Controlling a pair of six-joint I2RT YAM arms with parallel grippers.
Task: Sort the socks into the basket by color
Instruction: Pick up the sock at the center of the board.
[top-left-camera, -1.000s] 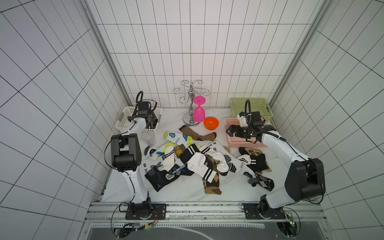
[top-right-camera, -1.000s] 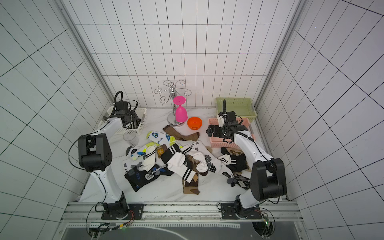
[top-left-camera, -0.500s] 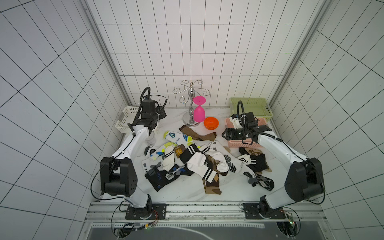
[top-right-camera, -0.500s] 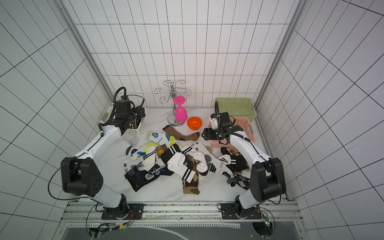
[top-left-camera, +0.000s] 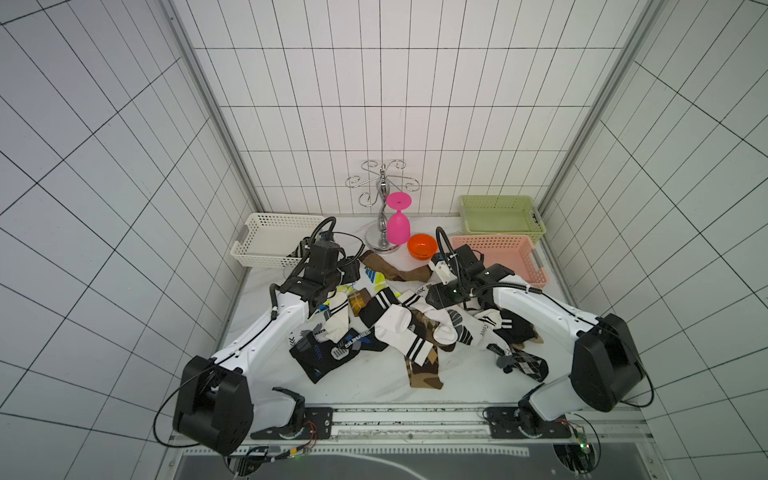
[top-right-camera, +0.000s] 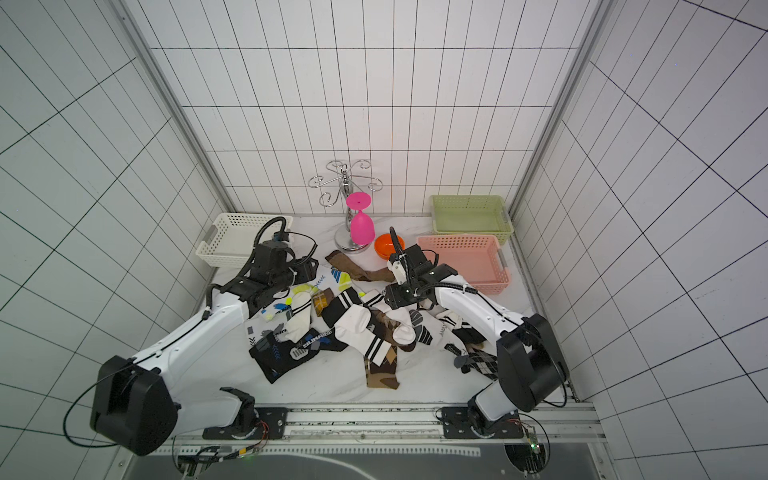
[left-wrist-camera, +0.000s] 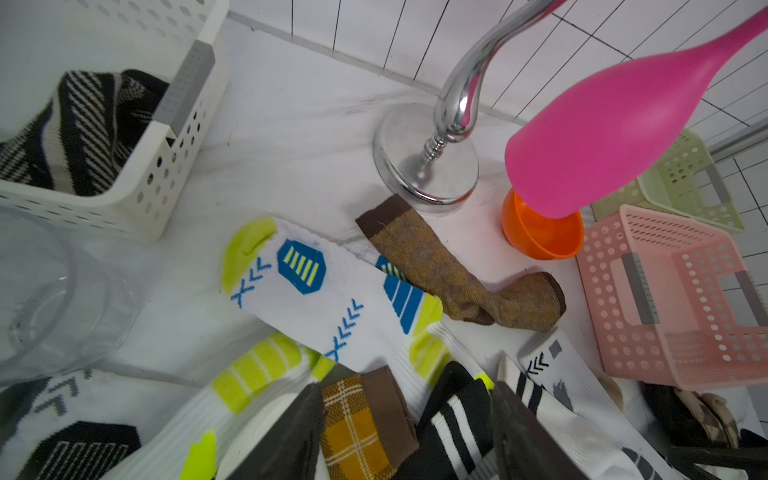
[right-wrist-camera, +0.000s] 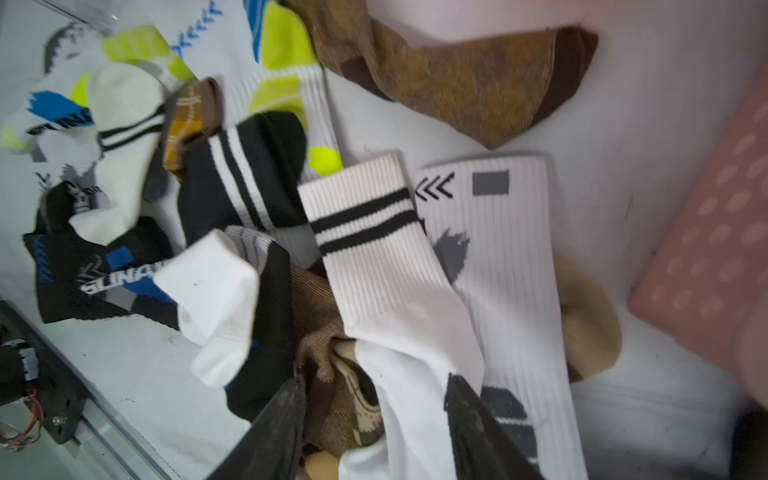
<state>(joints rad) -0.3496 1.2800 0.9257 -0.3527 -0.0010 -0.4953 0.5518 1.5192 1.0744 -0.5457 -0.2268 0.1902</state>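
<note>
The socks (top-left-camera: 395, 332) lay heaped mid-frame in a top view. I noted the left gripper (left-wrist-camera: 405, 390) wide, empty; the right gripper (right-wrist-camera: 374, 382) half-open astride a white striped sock (right-wrist-camera: 374, 249). Risk: snagging the brown sock (right-wrist-camera: 324, 324) beneath, mixing colours.

We see the socks (top-left-camera: 390, 328) heaped mid-table (top-left-camera: 365, 390), one basket (top-left-camera: 274, 245) in its back left corner, two baskets (top-left-camera: 498, 216) in the back right, a stand (top-left-camera: 376, 243) between.
</note>
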